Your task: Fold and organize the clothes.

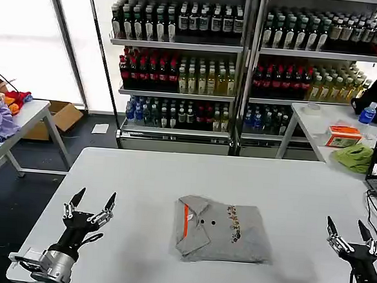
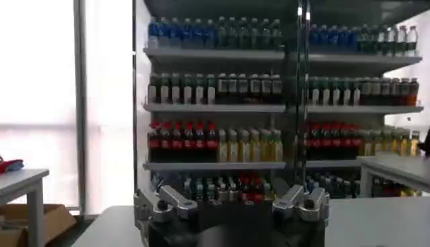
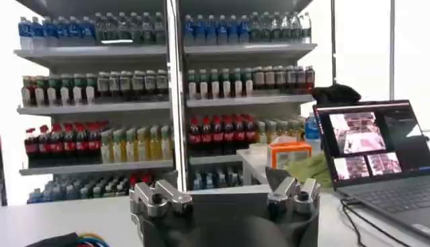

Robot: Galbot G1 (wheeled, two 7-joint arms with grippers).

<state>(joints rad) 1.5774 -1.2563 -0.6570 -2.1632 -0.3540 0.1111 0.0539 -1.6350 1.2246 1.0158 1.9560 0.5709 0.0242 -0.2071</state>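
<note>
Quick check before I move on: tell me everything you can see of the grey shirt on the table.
The light grey shirt lies folded into a compact, roughly rectangular bundle, flat near the middle of the white table. It looks like soft knit fabric. An orange strip runs along the collar at its left side, two small dark buttons sit beside it, and a multicolour print runs in a band further right. Nothing touches it but the table.

A light grey short-sleeved shirt [image 1: 222,230], marked by an orange collar strip and a small multicolour chest print, is laid folded into a compact rectangle on the white table [image 1: 140,183].
</note>
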